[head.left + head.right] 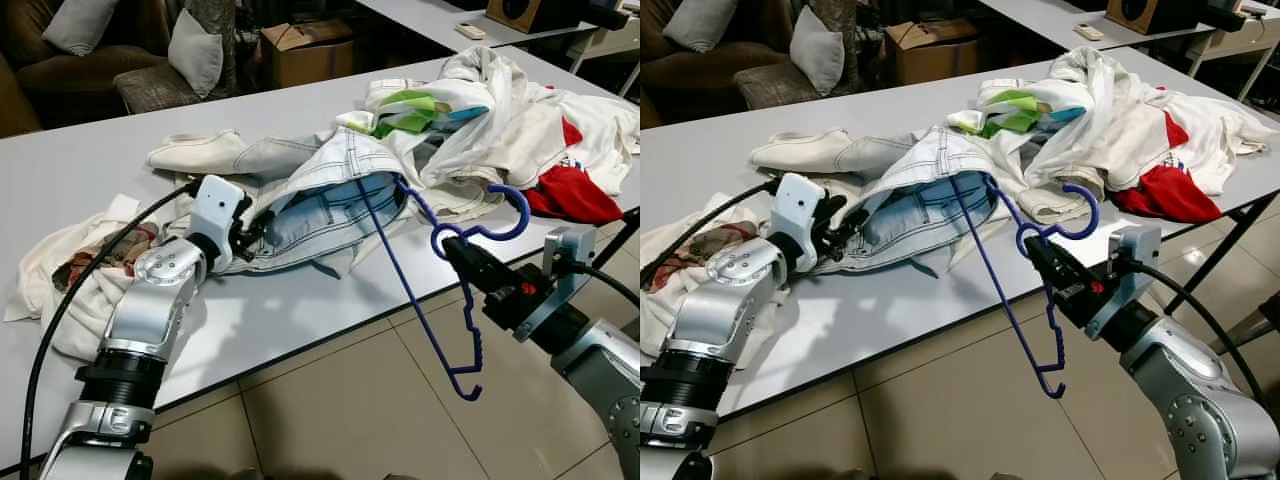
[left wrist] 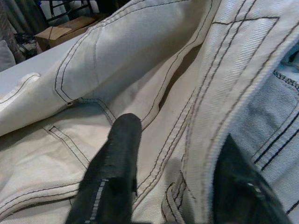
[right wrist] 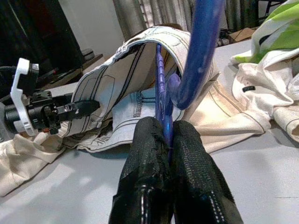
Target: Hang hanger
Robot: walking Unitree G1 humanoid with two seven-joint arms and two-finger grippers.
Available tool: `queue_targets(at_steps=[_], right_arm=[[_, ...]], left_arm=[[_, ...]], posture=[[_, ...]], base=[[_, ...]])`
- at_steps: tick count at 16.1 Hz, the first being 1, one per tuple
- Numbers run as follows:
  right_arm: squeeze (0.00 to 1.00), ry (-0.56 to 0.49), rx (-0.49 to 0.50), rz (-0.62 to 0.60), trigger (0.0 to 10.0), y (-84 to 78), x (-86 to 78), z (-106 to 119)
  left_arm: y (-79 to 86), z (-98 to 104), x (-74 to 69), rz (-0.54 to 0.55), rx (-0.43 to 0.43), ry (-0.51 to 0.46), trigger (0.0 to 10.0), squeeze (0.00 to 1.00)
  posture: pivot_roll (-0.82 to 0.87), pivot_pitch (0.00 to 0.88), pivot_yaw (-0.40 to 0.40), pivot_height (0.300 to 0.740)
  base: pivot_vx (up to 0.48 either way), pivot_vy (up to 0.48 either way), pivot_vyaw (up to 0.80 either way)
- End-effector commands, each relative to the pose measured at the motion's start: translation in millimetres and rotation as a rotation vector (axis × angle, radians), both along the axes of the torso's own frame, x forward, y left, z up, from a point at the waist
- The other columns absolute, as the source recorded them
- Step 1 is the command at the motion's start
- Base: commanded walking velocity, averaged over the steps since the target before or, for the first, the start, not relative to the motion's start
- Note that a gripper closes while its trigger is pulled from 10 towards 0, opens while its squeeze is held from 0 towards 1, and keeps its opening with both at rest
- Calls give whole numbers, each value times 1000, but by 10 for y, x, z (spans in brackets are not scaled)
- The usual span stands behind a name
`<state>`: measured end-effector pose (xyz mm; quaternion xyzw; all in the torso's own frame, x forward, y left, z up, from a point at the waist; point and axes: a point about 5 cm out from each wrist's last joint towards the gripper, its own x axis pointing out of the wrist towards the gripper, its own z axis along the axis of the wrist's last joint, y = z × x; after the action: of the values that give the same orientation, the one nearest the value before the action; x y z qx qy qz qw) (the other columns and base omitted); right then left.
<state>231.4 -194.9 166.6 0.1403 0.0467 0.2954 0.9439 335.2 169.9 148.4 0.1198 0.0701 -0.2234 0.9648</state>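
Blue hanger past table edge, right gripper clamping, jacket possibly snagged.

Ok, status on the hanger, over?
Right gripper shut on blue hanger, one end inside the denim jacket. Left gripper open around the jacket's edge. Clothes pile crowds behind.

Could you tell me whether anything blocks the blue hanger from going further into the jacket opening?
Nothing visible does. The right gripper is clamped on the blue hanger, one arm of which already reaches into the denim jacket, whose edge lies between the left gripper's open fingers.
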Motion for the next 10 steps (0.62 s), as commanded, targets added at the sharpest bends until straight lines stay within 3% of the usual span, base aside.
queue_targets(at_steps=[1,6,7,8,9,10], right_arm=[[0,-15,2,7,10000,9,12,11],[0,-9,-10,11,10000,19,39,-19],[0,5,-43,44,10000,65,35,-55],[0,32,-93,88,10000,166,79,-130],[0,32,-93,88,10000,166,79,-130],[0,53,-108,76,10000,230,178,-178]], left_arm=[[24,55,20,6,-4,-17,0,0],[57,228,113,13,-8,-66,0,0],[36,388,196,-3,-4,-109,0,0],[-80,757,314,-83,40,-208,0,0],[-80,757,314,-83,40,-208,0,0],[-199,1026,352,-157,79,-279,0,0]], posture=[[-155,0,11,740],[-141,0,10,740],[-135,0,9,740],[-130,0,17,740],[-130,0,17,740],[-118,0,15,740]], base=[[0,0,0],[0,0,0],[0,0,0],[0,0,0],[0,0,0],[0,0,0]])
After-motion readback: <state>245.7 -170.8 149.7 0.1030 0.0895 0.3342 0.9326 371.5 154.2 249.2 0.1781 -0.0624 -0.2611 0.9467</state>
